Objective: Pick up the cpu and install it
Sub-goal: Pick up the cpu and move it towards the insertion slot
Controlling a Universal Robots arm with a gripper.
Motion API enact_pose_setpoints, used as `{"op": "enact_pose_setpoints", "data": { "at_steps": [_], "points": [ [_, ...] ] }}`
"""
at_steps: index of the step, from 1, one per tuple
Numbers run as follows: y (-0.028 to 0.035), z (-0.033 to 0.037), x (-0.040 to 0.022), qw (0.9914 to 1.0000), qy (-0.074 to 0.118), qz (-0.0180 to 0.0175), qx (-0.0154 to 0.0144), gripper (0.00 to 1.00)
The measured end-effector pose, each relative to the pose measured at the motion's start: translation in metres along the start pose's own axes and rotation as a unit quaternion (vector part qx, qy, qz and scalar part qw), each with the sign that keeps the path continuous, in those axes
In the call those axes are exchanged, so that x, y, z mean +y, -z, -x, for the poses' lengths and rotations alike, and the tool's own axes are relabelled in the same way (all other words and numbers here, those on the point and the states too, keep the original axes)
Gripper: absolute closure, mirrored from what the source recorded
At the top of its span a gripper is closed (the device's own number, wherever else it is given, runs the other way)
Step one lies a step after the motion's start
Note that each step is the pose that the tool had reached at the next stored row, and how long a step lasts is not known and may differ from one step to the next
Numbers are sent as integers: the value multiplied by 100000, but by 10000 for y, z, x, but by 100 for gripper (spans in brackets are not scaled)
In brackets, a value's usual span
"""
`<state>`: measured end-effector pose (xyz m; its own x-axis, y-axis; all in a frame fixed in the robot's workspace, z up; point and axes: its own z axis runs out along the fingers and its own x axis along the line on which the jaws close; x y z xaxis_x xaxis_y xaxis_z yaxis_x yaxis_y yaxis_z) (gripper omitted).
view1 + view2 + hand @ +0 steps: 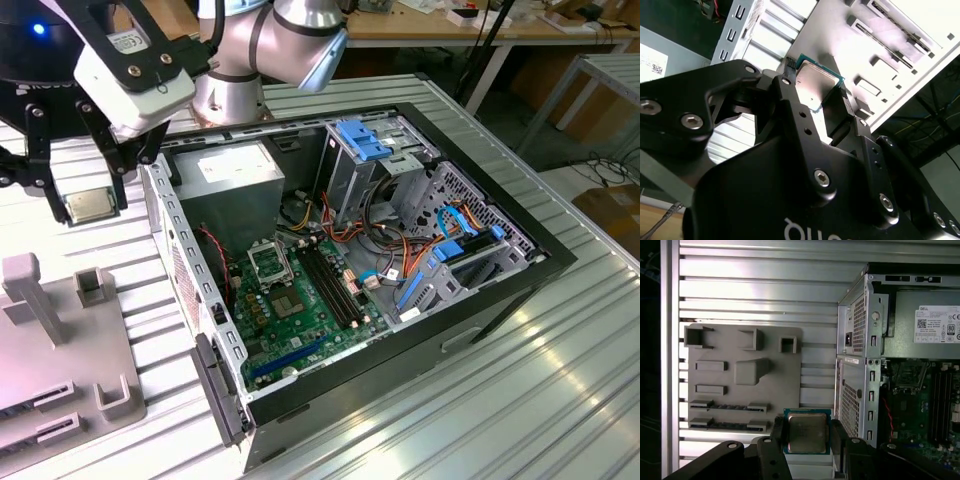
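The cpu (806, 432) is being held by its edges between the two black fingers of the gripper (86, 203), which are standing only narrowly apart and clamping it. It is hanging above the ribbed metal table (480, 400), between the grey tray (90, 345) and the open computer case (500, 192), outside the case's wall.

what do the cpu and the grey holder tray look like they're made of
cpu: dull silver-grey metal lid with soft sheen, on a thin green circuit-board rim. grey holder tray: matte, uniform grey with moulded-looking pockets, probably plastic.
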<state>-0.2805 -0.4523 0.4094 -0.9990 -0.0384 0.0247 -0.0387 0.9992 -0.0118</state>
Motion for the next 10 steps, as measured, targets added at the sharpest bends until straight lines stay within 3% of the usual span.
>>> {"op": "enact_pose_setpoints", "data": {
  "at_steps": [10],
  "points": [
    [-1, 138, -5, 100000, -5, -2, 4, 53]
  ]
}}
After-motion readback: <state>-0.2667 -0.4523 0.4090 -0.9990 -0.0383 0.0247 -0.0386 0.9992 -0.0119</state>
